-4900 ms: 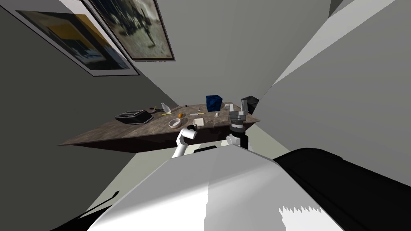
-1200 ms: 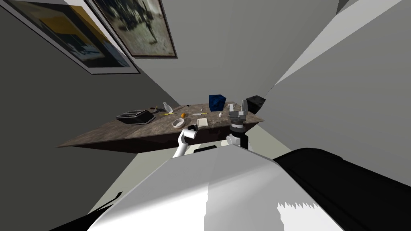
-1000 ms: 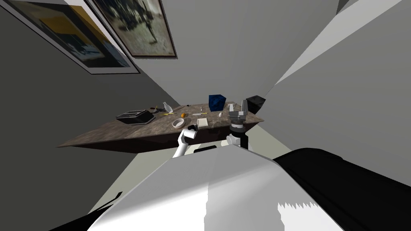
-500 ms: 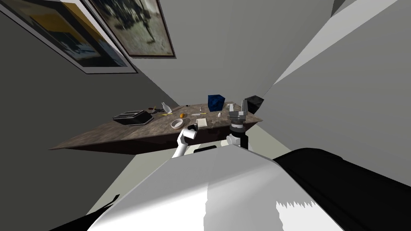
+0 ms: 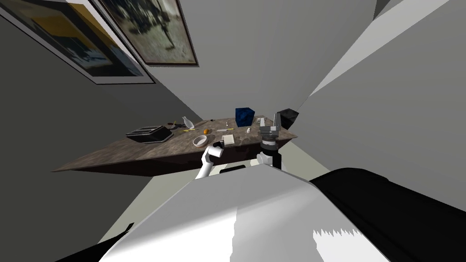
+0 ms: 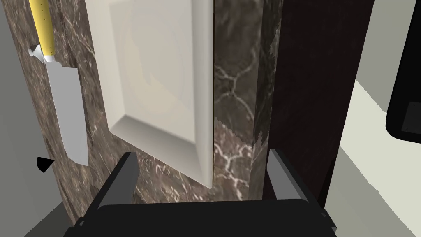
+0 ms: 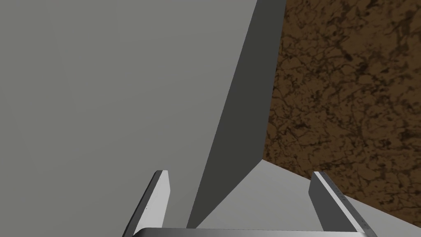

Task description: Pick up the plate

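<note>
The plate [image 5: 228, 139] is a cream, square dish lying flat near the front edge of a brown marbled counter [image 5: 150, 148]. In the left wrist view the plate [image 6: 160, 82] lies just ahead of my left gripper [image 6: 203, 181]. That gripper is open, its fingers [image 6: 123, 177] standing to either side of the plate's near corner and apart from it. In the head view my left gripper [image 5: 217, 145] hangs at the counter's front edge beside the plate. My right gripper [image 5: 273, 120] points upward to the right, open [image 7: 242, 201] and holding nothing.
A yellow-handled knife [image 6: 70, 119] lies beside the plate. On the counter also stand a white bowl [image 5: 199, 140], an orange [image 5: 205, 131], a blue box [image 5: 244, 116], a dark toaster [image 5: 149, 133] and a black box [image 5: 288, 117]. The counter's dark front face [image 6: 312, 103] drops to pale floor.
The whole head view has shifted slightly, so my head camera has moved. The plate and both arms stand as before.
</note>
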Motion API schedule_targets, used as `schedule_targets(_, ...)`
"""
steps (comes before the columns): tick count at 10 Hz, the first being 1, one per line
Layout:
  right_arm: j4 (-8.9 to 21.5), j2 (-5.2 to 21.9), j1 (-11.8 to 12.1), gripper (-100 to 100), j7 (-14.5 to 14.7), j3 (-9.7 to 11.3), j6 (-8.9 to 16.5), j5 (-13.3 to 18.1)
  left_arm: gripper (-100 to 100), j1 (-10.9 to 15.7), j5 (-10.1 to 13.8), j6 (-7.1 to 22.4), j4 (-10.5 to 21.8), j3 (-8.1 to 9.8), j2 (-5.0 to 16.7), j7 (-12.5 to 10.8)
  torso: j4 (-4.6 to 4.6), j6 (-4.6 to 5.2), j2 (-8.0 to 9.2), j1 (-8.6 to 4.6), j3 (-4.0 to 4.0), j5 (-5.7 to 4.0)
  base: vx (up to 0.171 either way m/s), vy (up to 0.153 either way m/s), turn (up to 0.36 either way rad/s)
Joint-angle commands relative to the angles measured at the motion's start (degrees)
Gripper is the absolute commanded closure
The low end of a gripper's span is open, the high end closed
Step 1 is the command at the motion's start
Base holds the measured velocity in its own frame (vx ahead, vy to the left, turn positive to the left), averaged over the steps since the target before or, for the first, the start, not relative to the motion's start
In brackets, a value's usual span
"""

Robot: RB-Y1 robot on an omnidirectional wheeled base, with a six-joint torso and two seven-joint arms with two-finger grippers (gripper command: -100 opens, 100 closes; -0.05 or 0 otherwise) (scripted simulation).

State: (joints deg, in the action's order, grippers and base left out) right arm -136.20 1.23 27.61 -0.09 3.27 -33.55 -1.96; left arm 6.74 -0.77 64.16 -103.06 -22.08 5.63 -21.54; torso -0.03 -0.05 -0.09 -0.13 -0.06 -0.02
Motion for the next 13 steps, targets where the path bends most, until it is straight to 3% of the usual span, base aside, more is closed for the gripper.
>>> schedule_targets(1, 0.00, 0.00, 0.00, 0, 0.00, 0.00, 0.00, 0.00, -100, -0.10, -0.06, -1.59, 1.47, 0.27, -0.25, 0.29, 0.00, 0.00, 0.00, 0.00, 0.00, 0.00, 0.033, -0.009, -0.010)
schedule_targets(2, 0.00, 0.00, 0.00, 0, 0.00, 0.00, 0.00, 0.00, -100, -0.11, -0.11, -0.89, 0.83, 0.11, -0.20, 0.14, 0.00, 0.00, 0.00, 0.01, 0.00, 0.00, 0.014, -0.004, -0.001)
schedule_targets(3, 0.00, 0.00, 0.00, 0, 0.00, 0.00, 0.00, 0.00, 100, -0.12, -0.13, -1.07, 0.91, 0.12, -0.22, 0.17, 0.01, 0.00, 0.06, 0.02, 0.03, 0.00, -0.008, -0.002, 0.006)
schedule_targets(7, 0.00, 0.00, 0.00, 0, 0.00, 0.00, 0.00, 0.00, 100, -0.97, 0.10, -0.34, 1.51, -0.26, -0.23, 0.13, 0.52, 0.05, -0.28, 0.07, 0.12, -0.08, -0.011, -0.002, 0.001)
schedule_targets(8, 0.00, 0.00, 0.00, 0, 0.00, 0.00, 0.00, 0.00, 0, -0.97, 0.10, -0.34, 1.50, -0.26, -0.24, 0.13, 0.51, 0.05, -0.31, 0.07, 0.09, -0.08, 0.000, 0.000, 0.000)
schedule_targets(9, 0.00, 0.00, 0.00, 0, 0.00, 0.00, 0.00, 0.00, 100, -0.20, -0.13, 0.05, -0.36, -0.17, 0.03, -0.09, 0.50, 0.05, -0.34, 0.07, 0.08, -0.08, -0.012, 0.010, 0.010)
schedule_targets(13, 0.00, 0.00, 0.00, 0, 0.00, 0.00, 0.00, 0.00, 100, -0.32, -0.21, 2.10, -2.66, -0.72, 0.38, -0.56, 1.14, 0.06, -0.58, 0.13, 0.27, -0.19, -0.007, 0.010, 0.004)
